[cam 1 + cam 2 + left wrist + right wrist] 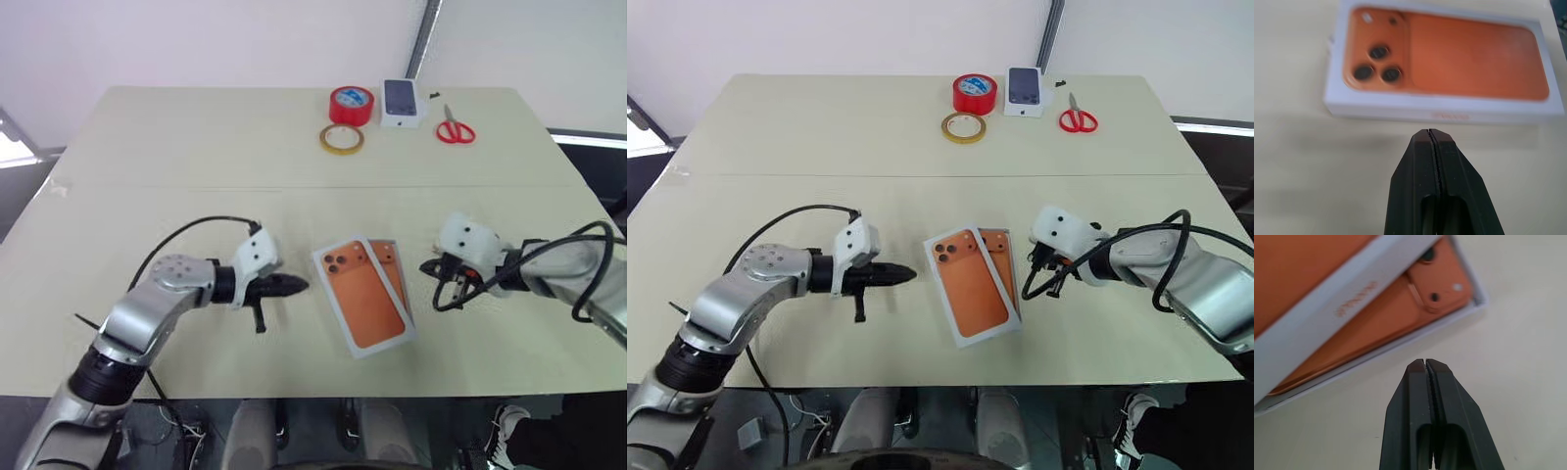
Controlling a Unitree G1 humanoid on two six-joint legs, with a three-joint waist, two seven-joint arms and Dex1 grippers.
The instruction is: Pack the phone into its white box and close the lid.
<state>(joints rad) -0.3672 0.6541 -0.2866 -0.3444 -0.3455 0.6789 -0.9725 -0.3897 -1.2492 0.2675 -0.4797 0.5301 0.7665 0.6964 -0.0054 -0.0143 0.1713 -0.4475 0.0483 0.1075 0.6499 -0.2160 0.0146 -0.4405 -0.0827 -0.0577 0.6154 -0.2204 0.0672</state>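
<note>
Worktop (pixel 196 147): beige. Lid (pixel 359 295), laid askew over white box (pixel 1476 298) at lower centre; phone (pixel 1444 276) seen inside, partly uncovered. Left gripper (pixel 294 285), left of lid, fingers clenched, empty. Right gripper (pixel 427 266), right of box, fingers clenched, empty.

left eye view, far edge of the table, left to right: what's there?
yellow tape ring → red tape roll → small white box with a dark phone picture → red scissors

Bright even light, soft shadows on the table (pixel 196 147), wrist views blurred up close
</note>
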